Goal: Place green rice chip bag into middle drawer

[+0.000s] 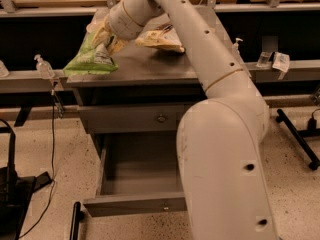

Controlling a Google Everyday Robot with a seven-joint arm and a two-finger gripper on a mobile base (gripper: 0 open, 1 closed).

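The green rice chip bag (89, 59) lies at the left front corner of the grey cabinet top (150, 69), its lower end reaching the edge. My gripper (106, 43) is at the bag's upper right end, with its yellowish fingers (101, 34) closed on that end. The arm reaches in from the lower right and fills much of the view. Below, the middle drawer (112, 159) is pulled out, showing a bare grey tray and a narrow front panel (132, 204) with a small knob. The arm hides the drawer's right part.
A brown-and-yellow bag (161, 38) lies on the top behind the arm. The upper drawer (130, 118) is closed. Sanitizer bottles (44, 66) stand on side rails. Black gear and cables (15, 189) sit on the floor at left, and a black stand leg (299, 140) at right.
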